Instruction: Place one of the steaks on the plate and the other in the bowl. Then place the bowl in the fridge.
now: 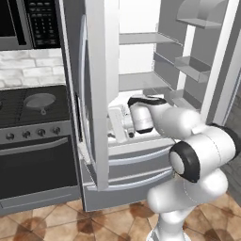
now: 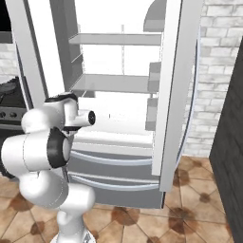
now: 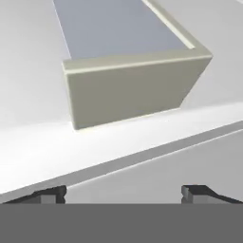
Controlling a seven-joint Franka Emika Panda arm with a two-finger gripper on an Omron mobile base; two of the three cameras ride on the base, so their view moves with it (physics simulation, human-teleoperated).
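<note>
My hand (image 3: pixel 123 193) is inside the open fridge (image 1: pixel 141 80), over a white shelf (image 3: pixel 42 147), fingers spread apart, holding nothing.

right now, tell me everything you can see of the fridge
The fridge is a tall stainless-steel French-door unit beside the stove, with both upper doors swung wide open. Its white inside holds pale shelves, with bins on the right door. Two curved-handled drawers below are shut. The arm reaches in over the lowest shelf.
</note>
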